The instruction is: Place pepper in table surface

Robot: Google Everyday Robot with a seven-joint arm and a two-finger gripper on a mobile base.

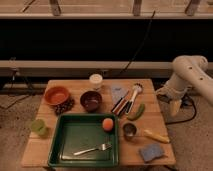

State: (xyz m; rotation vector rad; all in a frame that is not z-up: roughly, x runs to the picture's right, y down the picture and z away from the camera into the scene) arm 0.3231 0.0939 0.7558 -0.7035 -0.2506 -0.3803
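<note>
Gripper [175, 107] hangs off to the right of the table surface [152, 97], pointing down, well apart from everything on it; I can't tell whether it's open or shut, or carrying anything. The pepper [136, 112] lies on the bare wood, right of centre, just beside the utensils [124, 103] and above a small metal cup [129, 131].

My worry is crowding. Any reach back in from the right could knock the utensils or roll the pepper towards the cup or the green tray [60, 142].

It is a slim, curved green thing, glossy, lying on a slant, and looks smooth enough to slip under a poor pinch.
</note>
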